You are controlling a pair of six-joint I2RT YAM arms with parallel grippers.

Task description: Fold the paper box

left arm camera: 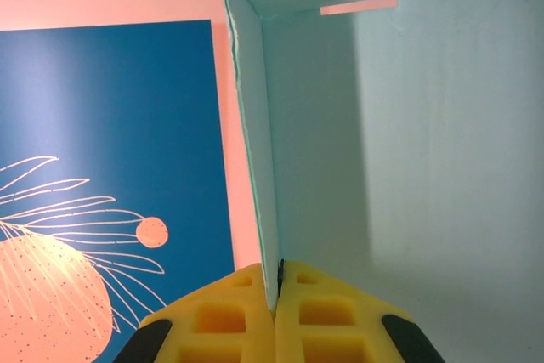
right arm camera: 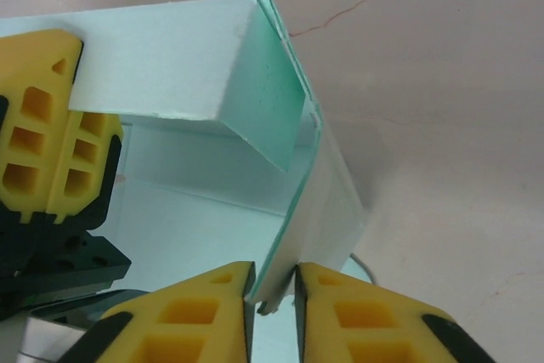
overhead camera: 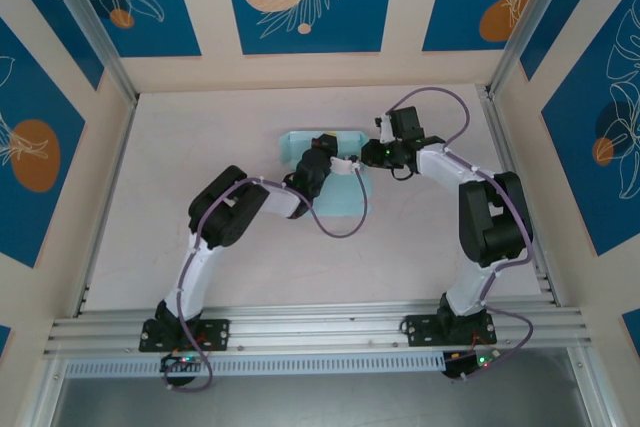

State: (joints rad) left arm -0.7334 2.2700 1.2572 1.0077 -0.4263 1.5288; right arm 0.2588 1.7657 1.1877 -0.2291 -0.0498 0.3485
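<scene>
Upper centre of top view: paper box (overhead camera: 345, 197) half raised. Thin, light, crease-prone card: best pinched at wall edges. Left gripper (left arm camera: 276, 282) closed on one wall, right gripper (right arm camera: 274, 274) slightly open around another.

Your top view looks steeply down from high on the near side of the paper box (overhead camera: 342, 197), taking in the whole counter (overhead camera: 200, 147), with the box small near its middle. Your left wrist view sits hard against the box behind the left hand (left arm camera: 276, 282), facing along one wall toward a blue panel (left arm camera: 110, 125). Your right wrist view, equally close behind the right hand (right arm camera: 274, 276), looks into the box. All three views share it.
</scene>
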